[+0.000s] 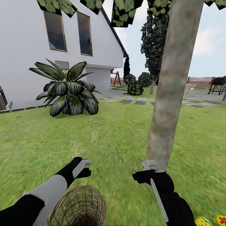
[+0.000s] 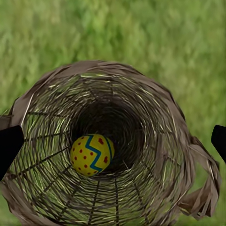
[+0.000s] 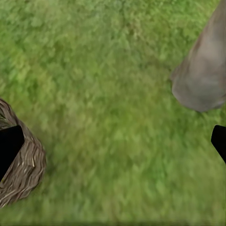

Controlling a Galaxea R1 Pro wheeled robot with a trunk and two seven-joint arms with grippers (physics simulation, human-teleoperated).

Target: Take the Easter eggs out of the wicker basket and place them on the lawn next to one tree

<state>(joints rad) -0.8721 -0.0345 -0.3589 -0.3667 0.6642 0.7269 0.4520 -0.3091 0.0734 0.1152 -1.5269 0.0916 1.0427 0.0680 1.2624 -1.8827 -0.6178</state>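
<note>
Left gripper: the left gripper (image 1: 85,167) hangs over the mouth of the wicker basket (image 1: 78,205), fingers spread wide with nothing between them; in its wrist view the two dark fingertips (image 2: 9,146) sit at either rim.
Right gripper: the right gripper (image 1: 147,171) is also spread and empty, low over the lawn (image 1: 103,138), just in front of the tree (image 1: 171,91).
Egg left inside: one Easter egg (image 2: 92,154), yellow with a blue-green zigzag and red dots, lies deep at the basket's bottom.
Eggs already out: two Easter eggs (image 1: 203,221) rest on the grass at the near right, close to the trunk's foot.
Progress: by my reckoning, two of three are done.
Basket pose: it looks upright, mouth facing up.
Risk: the basket is narrow and deep; fingers going in spread could catch the weave and drag or tip it over.
Risk: a round egg pinched off-centre may squirt out and roll.
Farther off: a palm (image 1: 67,89) and a white house (image 1: 31,56) stand far left.
</note>
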